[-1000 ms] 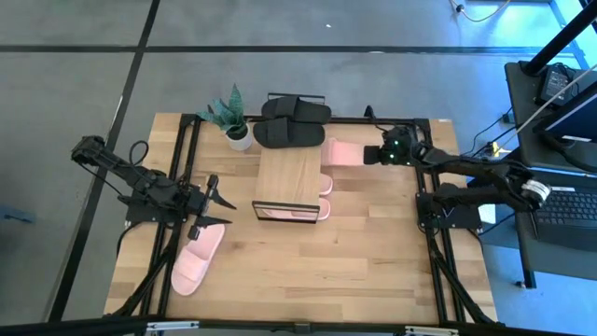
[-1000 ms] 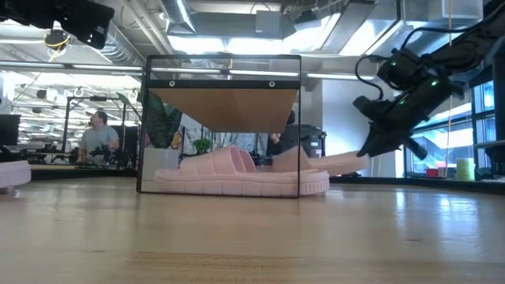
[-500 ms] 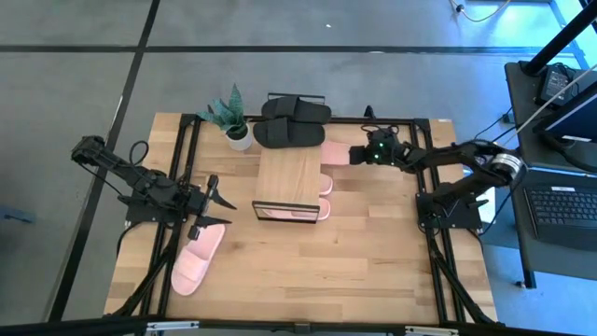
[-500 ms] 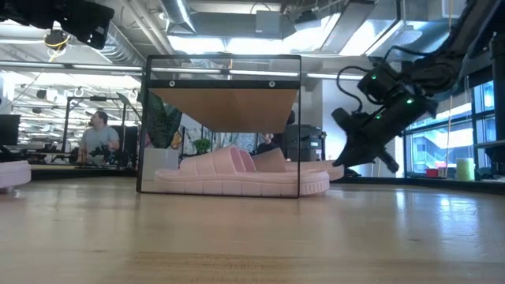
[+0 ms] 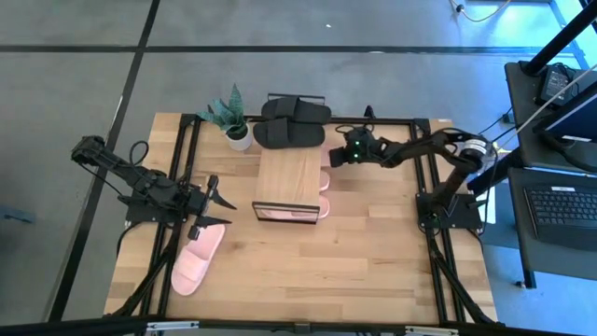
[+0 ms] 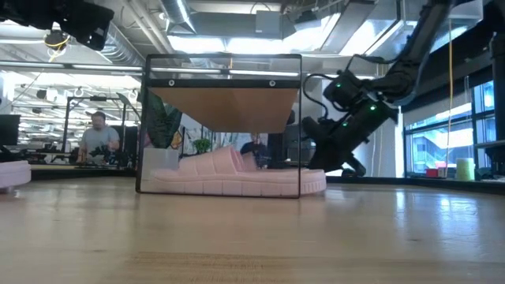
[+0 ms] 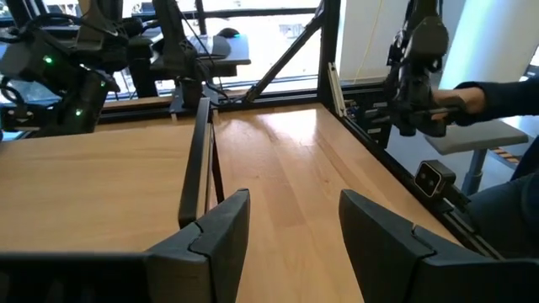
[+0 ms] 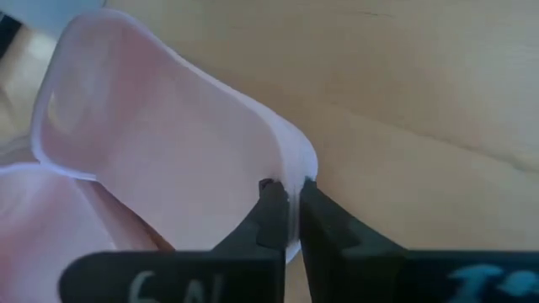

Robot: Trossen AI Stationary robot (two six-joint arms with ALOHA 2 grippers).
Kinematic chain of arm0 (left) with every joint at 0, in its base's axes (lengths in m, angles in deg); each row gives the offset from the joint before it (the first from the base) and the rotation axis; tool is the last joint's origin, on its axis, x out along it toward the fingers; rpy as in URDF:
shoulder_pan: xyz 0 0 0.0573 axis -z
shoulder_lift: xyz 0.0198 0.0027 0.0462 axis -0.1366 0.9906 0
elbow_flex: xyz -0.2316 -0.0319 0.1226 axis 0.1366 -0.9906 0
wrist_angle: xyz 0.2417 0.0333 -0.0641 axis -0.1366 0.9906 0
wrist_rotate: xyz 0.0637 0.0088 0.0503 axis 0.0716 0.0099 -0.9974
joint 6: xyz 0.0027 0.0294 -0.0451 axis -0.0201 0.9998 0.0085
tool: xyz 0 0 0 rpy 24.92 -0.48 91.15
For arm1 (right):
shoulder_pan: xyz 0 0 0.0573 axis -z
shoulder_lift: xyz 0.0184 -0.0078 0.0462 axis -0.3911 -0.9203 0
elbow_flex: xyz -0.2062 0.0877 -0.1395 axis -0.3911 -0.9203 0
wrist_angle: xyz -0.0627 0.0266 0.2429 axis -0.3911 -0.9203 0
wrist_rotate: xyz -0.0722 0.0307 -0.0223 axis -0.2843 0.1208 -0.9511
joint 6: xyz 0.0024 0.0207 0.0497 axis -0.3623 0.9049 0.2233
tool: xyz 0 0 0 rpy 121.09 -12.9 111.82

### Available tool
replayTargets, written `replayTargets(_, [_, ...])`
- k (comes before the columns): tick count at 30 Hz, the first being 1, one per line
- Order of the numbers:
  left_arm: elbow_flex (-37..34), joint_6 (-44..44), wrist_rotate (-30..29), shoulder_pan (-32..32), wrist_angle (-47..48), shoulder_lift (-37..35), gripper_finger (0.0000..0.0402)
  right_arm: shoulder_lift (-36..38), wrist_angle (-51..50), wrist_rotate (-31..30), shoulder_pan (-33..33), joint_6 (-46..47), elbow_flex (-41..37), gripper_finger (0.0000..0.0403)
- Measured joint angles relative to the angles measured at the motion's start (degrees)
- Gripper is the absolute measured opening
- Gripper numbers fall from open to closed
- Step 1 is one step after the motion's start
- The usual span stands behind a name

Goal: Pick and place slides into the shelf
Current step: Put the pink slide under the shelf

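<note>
The shelf [image 5: 289,175] stands mid-table, and two light pink slides lie on the tabletop under its board. My right gripper [image 5: 338,156] is at the shelf's right side, shut on another light pink slide [image 8: 152,126], most of which the board hides in the high view. A fourth pink slide [image 5: 198,259] lies at the near left. The black pair [image 5: 291,121] lies on the far end of the shelf board. My left gripper [image 5: 216,207] is open and empty, left of the shelf. My right gripper pinches the pink slide's thin rim at its rounded end [image 8: 292,172] between its two fingertips [image 8: 271,210]. The fingers come from the table's right, slanting down. The rest of the slide reaches away from the fingers toward the shelf, close over the tabletop.
A potted plant [image 5: 233,119] stands at the far left of the shelf. Black frame rails [image 5: 183,168] run along both table sides. A person's arm [image 7: 484,93] shows beyond the table's edge in the left wrist view. Bare wood lies in front of the shelf.
My right gripper has gone toward the table's left and down, up to the shelf's right side, still shut on the pink slide. The slide has gone in under the shelf board and lowered toward the tabletop.
</note>
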Motion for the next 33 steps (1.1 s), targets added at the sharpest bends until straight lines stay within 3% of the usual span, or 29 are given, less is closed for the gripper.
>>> replayTargets(8, [0.0, -0.2, 0.0, 0.0, 0.1, 0.0, 0.0176, -3.7, -0.3, -0.2, -1.1, -1.9, 5.0, 0.0017])
replayTargets(18, [0.0, -0.6, 0.0, 0.0, 0.1, 0.0, 0.0176, -3.7, -2.0, -6.3, -1.1, -1.4, 5.2, 0.0017])
replayTargets(33, [0.0, -0.7, 0.0, 0.0, 0.1, 0.0, 0.0176, -3.7, 0.9, -8.6, -1.3, -0.3, 5.1, 0.0017])
